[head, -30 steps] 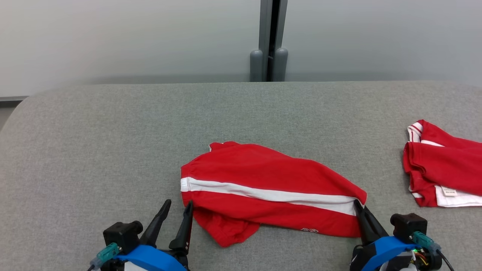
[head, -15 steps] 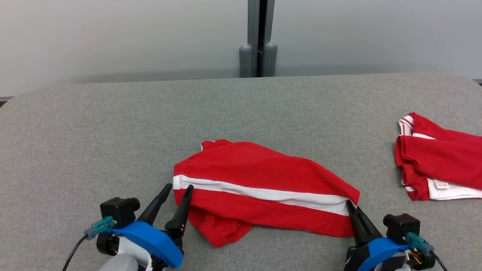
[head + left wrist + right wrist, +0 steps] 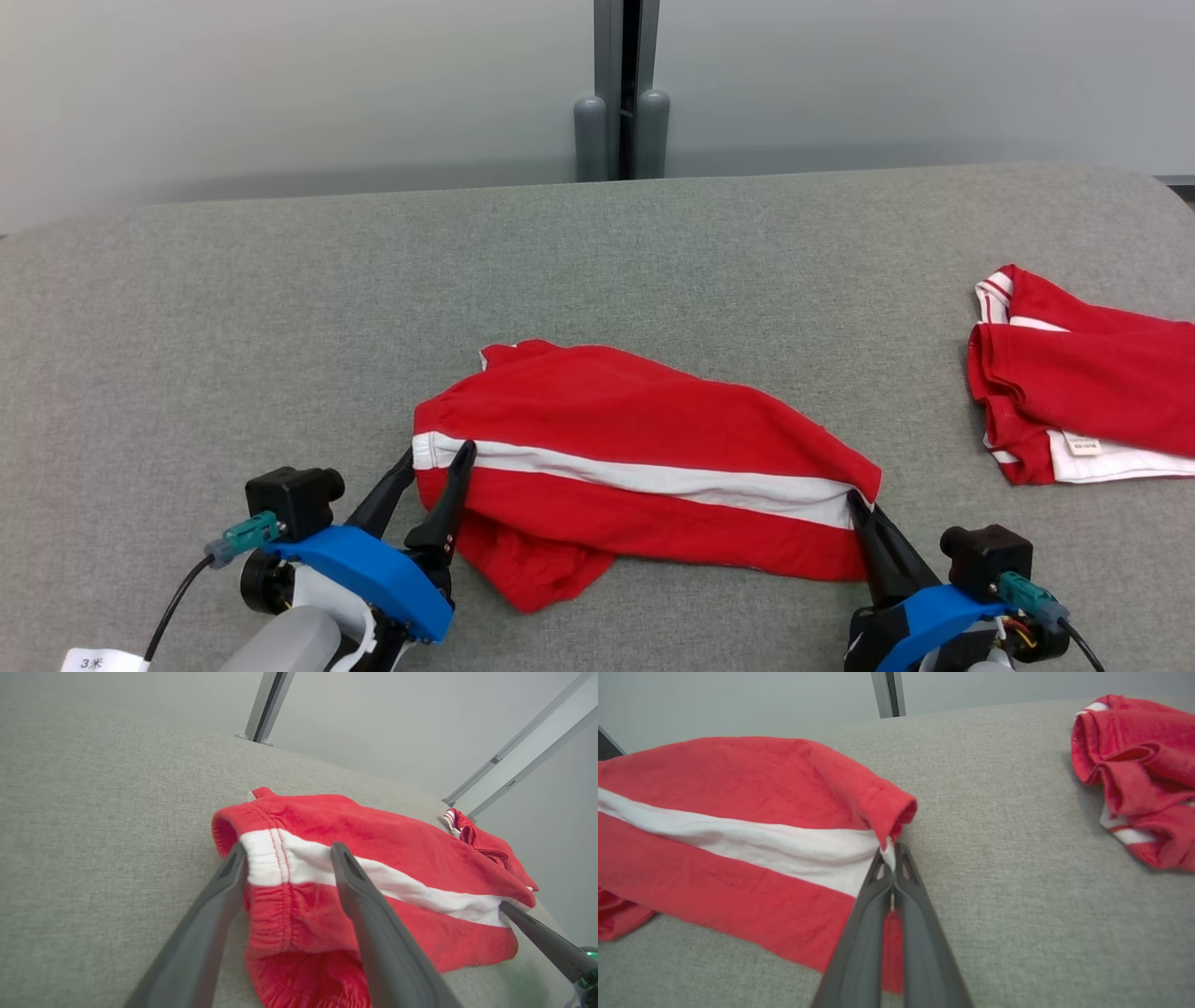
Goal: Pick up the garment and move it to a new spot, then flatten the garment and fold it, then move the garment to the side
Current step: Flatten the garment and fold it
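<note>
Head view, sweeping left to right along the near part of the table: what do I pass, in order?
left claw, open at the cloth's left end → striped red garment → right claw, shut on its right corner → second red garment, crumpled at the right edge.

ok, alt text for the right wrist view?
The right gripper is shut on the hem corner of red shorts with a white stripe, lying on a grey fabric surface. A second red garment lies crumpled at upper right.
</note>
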Controlling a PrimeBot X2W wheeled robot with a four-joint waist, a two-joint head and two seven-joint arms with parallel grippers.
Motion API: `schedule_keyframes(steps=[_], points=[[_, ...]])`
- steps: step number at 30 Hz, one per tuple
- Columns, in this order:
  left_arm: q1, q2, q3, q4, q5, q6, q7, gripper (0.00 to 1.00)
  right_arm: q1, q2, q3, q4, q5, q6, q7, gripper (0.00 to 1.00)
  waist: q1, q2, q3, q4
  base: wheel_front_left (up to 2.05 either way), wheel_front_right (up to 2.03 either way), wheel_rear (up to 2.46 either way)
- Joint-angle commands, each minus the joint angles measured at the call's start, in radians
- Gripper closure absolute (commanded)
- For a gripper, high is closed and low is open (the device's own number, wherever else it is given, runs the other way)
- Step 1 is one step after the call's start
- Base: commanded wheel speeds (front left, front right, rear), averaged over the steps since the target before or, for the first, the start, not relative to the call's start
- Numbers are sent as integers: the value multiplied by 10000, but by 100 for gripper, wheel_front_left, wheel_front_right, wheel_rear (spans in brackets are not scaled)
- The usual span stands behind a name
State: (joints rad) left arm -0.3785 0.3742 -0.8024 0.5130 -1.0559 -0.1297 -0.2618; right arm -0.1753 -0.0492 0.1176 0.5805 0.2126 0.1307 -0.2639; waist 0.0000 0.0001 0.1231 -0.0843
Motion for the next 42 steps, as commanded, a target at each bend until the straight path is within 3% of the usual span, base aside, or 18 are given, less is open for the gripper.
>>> schedule_keyframes(steps=[1, 2, 8, 13, 20, 28, 35, 42], points=[[-143, 54, 20, -72, 2, -17, -42, 65, -70, -31, 2, -54, 10, 0, -1, 100, 0, -1, 22, 0, 0, 0, 0], [-170, 54, 130, -178, 52, -17, -42, 100, -82, -31, -3, -76, 14, 0, -1, 100, 0, -1, 38, 3, 0, 0, 0], [131, 111, 665, -851, 476, -17, -44, 100, -114, -29, 38, -530, 485, 0, -1, 100, 0, -1, -96, 145, 0, 0, 0], [-69, 307, 1060, -1986, 1113, -17, -44, 100, -320, -37, 263, -1639, 1220, 0, -1, 100, 0, -1, -532, 379, 0, 0, 0], [-1305, 1104, 1220, -3344, 1661, -17, -43, 100, -1316, -34, 241, -3139, 1486, 0, -2, 100, 0, -1, -1093, 537, 0, 0, 0], [-3026, 2127, 1103, -3727, 735, -17, 123, 100, -2815, -34, -31, -3968, 1565, 0, 761, 100, 0, -1, -1019, 405, 0, 0, 0], [-4350, 2489, 615, -3065, 271, -17, 284, 100, -4245, -32, 43, -3485, 1107, 0, 1380, 100, 0, -1, -23, 242, 0, 0, 0], [-6159, 2159, 754, -2005, 306, -17, -5, 100, -6744, -21, -252, -1724, 558, 2, 478, 100, 0, -1, 1122, 117, 0, 0, 0]])
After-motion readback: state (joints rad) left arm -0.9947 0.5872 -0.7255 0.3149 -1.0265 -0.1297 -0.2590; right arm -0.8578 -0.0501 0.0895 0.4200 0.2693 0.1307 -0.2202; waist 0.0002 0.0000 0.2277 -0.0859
